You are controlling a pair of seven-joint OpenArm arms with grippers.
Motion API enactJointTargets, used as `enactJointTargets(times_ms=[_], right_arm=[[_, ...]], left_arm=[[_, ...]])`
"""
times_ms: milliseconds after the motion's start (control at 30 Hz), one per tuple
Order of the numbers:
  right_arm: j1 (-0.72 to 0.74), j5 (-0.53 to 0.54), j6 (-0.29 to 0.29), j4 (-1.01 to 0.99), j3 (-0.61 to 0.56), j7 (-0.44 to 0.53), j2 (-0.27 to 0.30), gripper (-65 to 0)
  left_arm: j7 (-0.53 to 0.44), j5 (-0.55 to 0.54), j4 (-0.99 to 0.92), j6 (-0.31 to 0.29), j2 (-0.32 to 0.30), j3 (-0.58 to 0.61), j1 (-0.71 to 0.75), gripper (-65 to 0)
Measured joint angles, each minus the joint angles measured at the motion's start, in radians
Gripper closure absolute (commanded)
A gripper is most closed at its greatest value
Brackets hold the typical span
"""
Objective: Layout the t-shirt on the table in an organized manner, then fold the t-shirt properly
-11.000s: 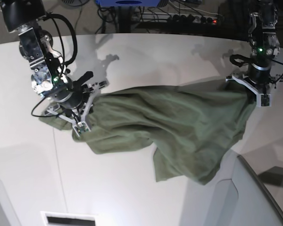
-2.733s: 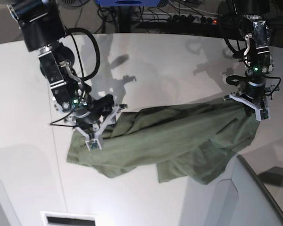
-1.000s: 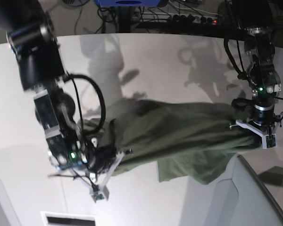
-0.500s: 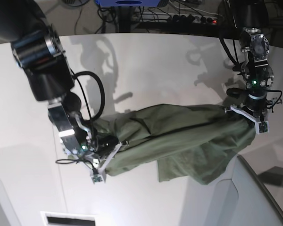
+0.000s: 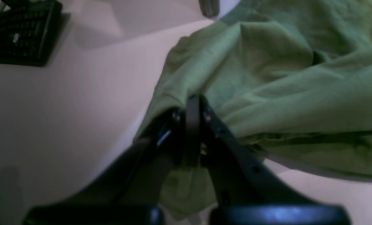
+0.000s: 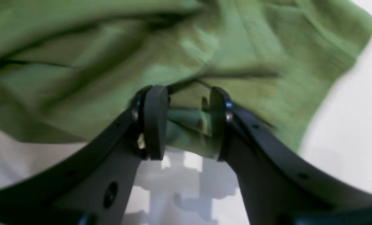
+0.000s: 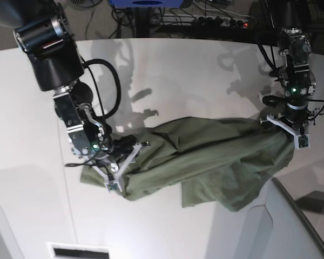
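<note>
Right gripper (image 6: 184, 123): jaws apart, straddling a bunched fold of the shirt (image 7: 205, 156); cloth sits between the pads but is not pinched. In the base view it is low at about 8 o'clock of the heap (image 7: 119, 172).
Left gripper (image 5: 190, 131): jaws pressed together on a gathered edge of the shirt (image 5: 267, 78), cloth spilling out to 1 o'clock of the tips. In the base view it stands at the heap's 3 o'clock end (image 7: 291, 127).
Shirt: one crumpled olive band across the table (image 7: 167, 70), running from 8 o'clock at the right gripper to 3 o'clock at the left gripper, with a loose flap hanging toward 5 o'clock near the table's near edge.
Shirt vs right gripper: wrist view shows it filling 10 to 2 o'clock beyond the pads, bare table below them at 6 o'clock.
Done: I judge very little; the shirt is only stretched lengthways between the arms, wrinkled and doubled over itself.
Left: spreading it flat, sleeves and hem squared, then every fold.
Collar, sleeves: cannot tell them apart in these folds.
Far edge: cables and a power strip (image 7: 227, 22) beyond the table at 12 o'clock.
</note>
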Motion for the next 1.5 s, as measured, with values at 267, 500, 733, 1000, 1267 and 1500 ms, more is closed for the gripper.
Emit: enactJointTargets(times_ms=[267,500,733,1000,1267,1500], right_arm=[[0.021,-0.009,-0.005,-0.073,0.0,0.003,-0.023,-22.2],[0.088,0.238,0.002,-0.077,0.087,-0.01,-0.016,-22.2],[0.121,0.361,-0.019,-0.164,0.222,-0.053,0.024,-22.2],[0.12,0.504,-0.013,-0.2,0.216,-0.058,0.014,-22.1],[0.109,0.612,-0.012,-0.199,0.216,-0.056,0.009,-22.1],[0.09,0.628,-0.013,-0.2,0.22,-0.061,0.008,-21.8]], left_arm=[[-0.003,0.0,0.0,0.0,0.005,0.001,0.002,0.0],[-0.003,-0.001,0.001,0.0,-0.001,-0.002,0.013,0.0],[-0.003,0.0,0.0,0.0,-0.001,-0.004,0.014,0.0],[-0.003,0.0,0.0,0.0,-0.001,-0.002,0.012,0.0],[-0.003,0.0,0.0,0.0,-0.002,-0.003,0.01,0.0],[-0.003,0.0,0.0,0.0,-0.001,-0.003,0.01,0.0]])
